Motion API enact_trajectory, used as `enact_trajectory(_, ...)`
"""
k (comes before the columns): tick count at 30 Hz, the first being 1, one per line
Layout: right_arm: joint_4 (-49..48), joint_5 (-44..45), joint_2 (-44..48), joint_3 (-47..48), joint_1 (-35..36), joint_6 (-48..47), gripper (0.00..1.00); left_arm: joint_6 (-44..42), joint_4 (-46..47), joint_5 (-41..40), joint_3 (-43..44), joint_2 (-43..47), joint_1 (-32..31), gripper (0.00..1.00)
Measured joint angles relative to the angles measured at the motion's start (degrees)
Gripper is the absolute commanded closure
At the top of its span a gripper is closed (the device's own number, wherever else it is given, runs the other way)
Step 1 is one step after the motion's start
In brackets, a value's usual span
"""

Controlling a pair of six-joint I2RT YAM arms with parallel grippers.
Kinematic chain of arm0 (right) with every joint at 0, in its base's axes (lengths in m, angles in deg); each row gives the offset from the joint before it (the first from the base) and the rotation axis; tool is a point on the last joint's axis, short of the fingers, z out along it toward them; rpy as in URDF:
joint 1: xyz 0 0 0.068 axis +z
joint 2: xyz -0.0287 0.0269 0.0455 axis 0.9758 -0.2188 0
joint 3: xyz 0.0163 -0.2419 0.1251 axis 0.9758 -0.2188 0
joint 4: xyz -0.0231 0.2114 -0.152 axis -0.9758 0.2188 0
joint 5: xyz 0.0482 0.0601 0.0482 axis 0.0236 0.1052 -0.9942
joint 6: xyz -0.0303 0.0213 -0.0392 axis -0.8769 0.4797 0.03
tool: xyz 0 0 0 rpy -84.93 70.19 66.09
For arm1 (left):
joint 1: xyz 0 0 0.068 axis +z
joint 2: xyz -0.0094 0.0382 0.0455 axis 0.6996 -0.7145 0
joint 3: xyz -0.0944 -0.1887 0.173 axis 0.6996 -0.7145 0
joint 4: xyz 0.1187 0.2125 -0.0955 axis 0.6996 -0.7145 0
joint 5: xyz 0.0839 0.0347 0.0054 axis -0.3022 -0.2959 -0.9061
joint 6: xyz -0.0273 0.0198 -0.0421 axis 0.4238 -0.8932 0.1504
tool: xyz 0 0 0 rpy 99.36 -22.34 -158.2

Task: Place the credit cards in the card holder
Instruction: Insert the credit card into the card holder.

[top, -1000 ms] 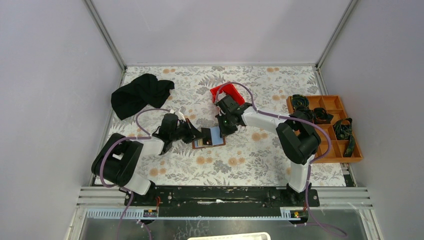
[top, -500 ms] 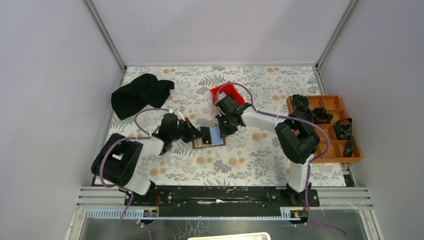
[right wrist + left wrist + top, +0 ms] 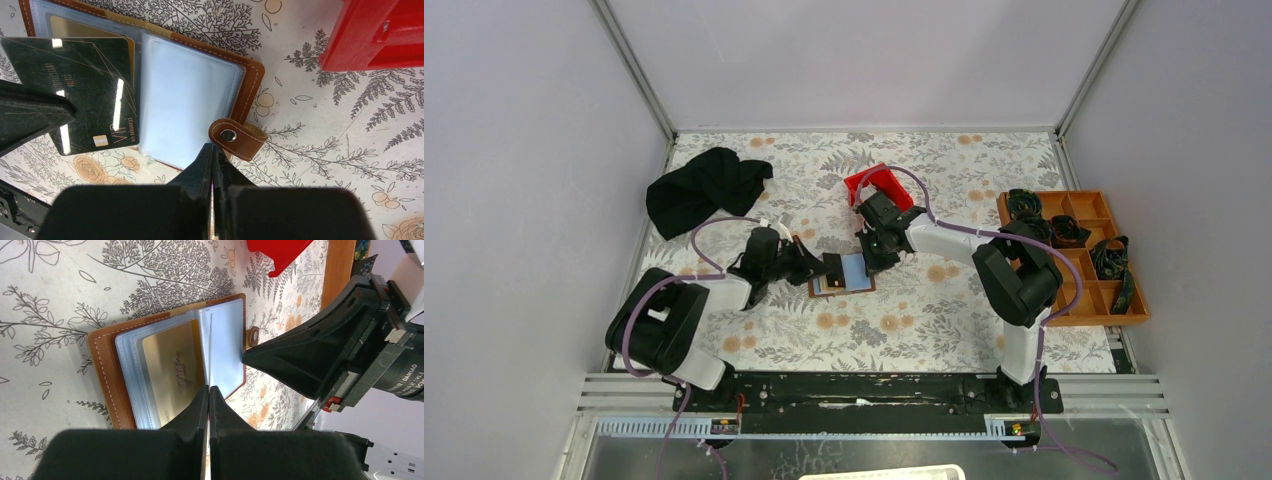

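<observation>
1. Card holder (image 3: 250,75): lies open on the tabletop (image 3: 904,320), between the two arms
2. Gold card (image 3: 172,370): already in a pocket (one done, by the look of it)
3. Dark card (image 3: 80,90): pinched in the left tool (image 3: 208,390), above the open pockets, not yet inserted
4. Right tool (image 3: 212,150): closed, empty, tips beside the tab clasp (image 3: 237,137)

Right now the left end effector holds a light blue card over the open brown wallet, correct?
No. The card in the left end effector is black, not light blue; the right wrist view shows it, over the open brown wallet.
</observation>
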Motion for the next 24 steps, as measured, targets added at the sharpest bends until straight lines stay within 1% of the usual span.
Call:
enact_trajectory(8,0.00,0.07,0.00,0.00,0.00,-0.02,1.00,0.48,0.20,0.04,-0.24,-1.57,-0.02,1.00)
enact_trajectory(24,0.13,0.07,-0.04,0.33,0.00,-0.04,1.00,3.28,2.25,-0.39,-0.24,-4.09,-2.38,1.00)
